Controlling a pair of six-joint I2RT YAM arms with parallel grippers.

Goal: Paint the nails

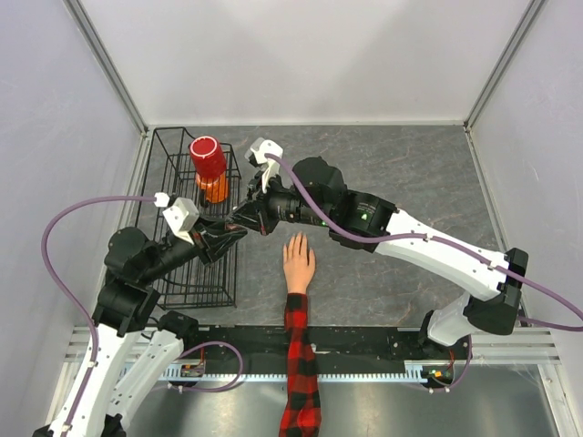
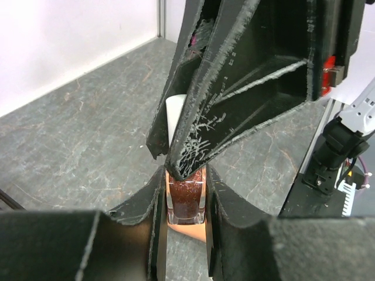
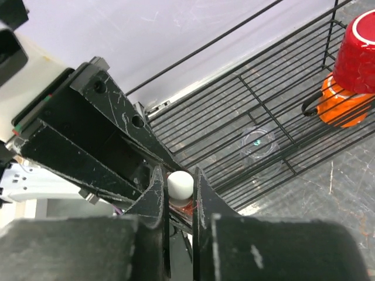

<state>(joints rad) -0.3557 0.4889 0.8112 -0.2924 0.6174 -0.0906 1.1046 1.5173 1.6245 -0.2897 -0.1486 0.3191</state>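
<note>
The peach mannequin hand [image 1: 298,264] lies palm down mid-table, its plaid sleeve [image 1: 301,364] running toward me. The nails at its fingertips are too small to make out. Just left of the fingertips, my left gripper [image 1: 239,233] [image 2: 186,212] is shut on a small nail polish bottle [image 2: 186,202] of dark red polish. A strip of the peach hand [image 2: 190,232] shows below the bottle. My right gripper [image 1: 246,218] [image 3: 179,188] comes in from the right. Its fingers press both sides of the bottle's white cap [image 3: 179,185] [image 2: 176,116].
A black wire basket [image 1: 187,273] [image 3: 263,99] stands at the left, close behind both grippers. It holds a red cup [image 1: 208,157] [image 3: 356,52] on top of an orange one [image 1: 217,189] [image 3: 343,110], and a clear plastic cup [image 3: 258,143].
</note>
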